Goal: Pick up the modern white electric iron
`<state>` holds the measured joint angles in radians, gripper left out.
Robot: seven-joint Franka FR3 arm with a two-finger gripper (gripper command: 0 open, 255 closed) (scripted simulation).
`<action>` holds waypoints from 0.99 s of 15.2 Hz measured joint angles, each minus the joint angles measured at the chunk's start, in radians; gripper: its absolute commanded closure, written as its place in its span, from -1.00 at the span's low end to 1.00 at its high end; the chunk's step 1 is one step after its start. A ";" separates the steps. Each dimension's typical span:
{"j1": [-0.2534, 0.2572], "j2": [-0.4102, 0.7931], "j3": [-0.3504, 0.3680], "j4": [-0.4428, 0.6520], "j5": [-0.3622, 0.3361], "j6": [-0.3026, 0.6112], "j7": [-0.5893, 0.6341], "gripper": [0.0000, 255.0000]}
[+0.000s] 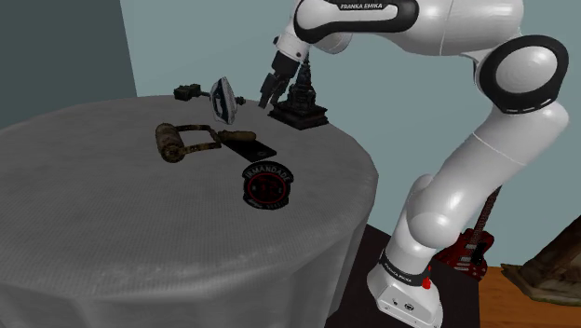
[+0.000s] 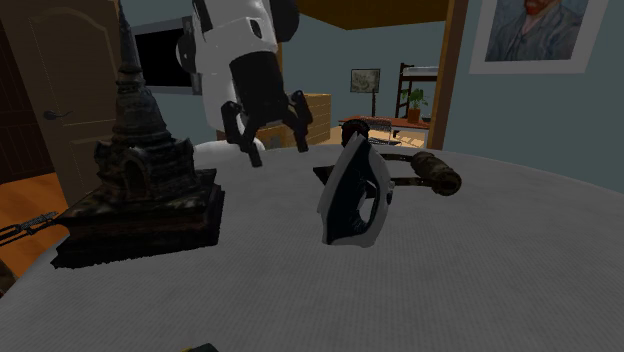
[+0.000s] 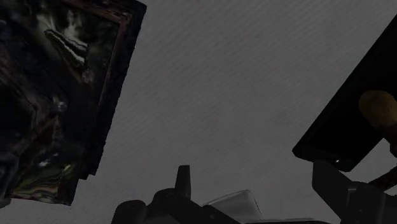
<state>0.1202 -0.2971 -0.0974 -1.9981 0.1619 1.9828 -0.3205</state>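
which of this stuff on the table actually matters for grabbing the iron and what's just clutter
For the job:
iron, standing upright
pincer, open, near it

Lying about:
dark tower statue
round black-and-red badge
brown roller
red guitar on the floor

Soft, even light fills both exterior views, shadows faint on the table [image 1: 112, 242]; the wrist view is dim.

The iron [image 2: 355, 190] stands upright on its heel on the grey table [image 2: 500, 290], nose pointing up. It has a white shell around a dark body, with an open handle loop. It sits just beside the spread jaws of the gripper [image 2: 278, 150], outside them and untouched, on their left in the shoulder view.
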 measured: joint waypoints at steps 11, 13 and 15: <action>0.042 0.325 -0.025 0.430 0.184 0.032 -0.203 -1.00; 0.042 0.383 -0.022 0.511 0.219 0.031 -0.236 -1.00; 0.040 0.412 -0.019 0.556 0.239 0.029 -0.255 -1.00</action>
<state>0.1601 0.1154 -0.1167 -1.4425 0.4009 2.0122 -0.5754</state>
